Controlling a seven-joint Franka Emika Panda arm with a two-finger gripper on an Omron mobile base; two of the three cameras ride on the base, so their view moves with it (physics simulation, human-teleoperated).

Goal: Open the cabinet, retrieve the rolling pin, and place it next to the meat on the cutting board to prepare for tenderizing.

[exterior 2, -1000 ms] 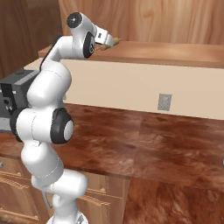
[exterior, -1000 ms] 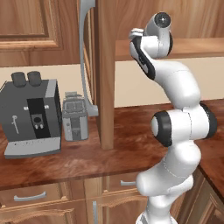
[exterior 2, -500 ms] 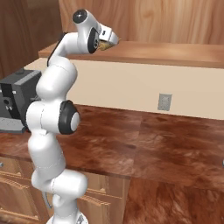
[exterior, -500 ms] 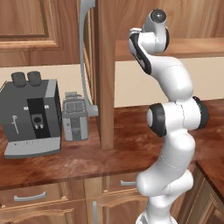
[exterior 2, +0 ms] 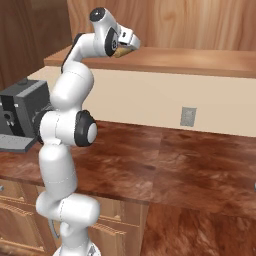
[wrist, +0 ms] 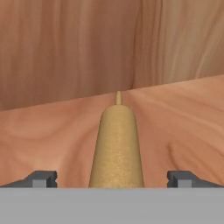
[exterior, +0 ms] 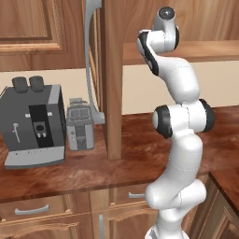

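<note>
The cabinet stands open: its door (exterior: 112, 79) is swung out edge-on, the long grey handle (exterior: 91, 60) facing left. My arm reaches onto the inner shelf (exterior 2: 200, 57). The rolling pin (wrist: 117, 144), a light-tan cylinder with a stub end pointing away, lies on the shelf (wrist: 183, 118) lengthwise between my fingertips (wrist: 181, 177). The gripper (wrist: 112, 177) is open, its jaws wide on either side of the pin without touching it. From the right, the gripper (exterior 2: 131, 42) sits over the tan pin (exterior 2: 123, 51) at the shelf's left end. The meat and the cutting board are out of view.
A dark grey coffee machine (exterior: 32, 121) and a small grey appliance (exterior: 80, 123) stand on the brown counter (exterior 2: 190, 165) left of the door. A wall outlet (exterior 2: 187, 116) sits below the shelf. Low drawers (exterior: 32, 210) run under the counter.
The arm has stretched up and deeper into the cabinet, carrying the hand further along the shelf over the rolling pin. The jaws have stayed open.
</note>
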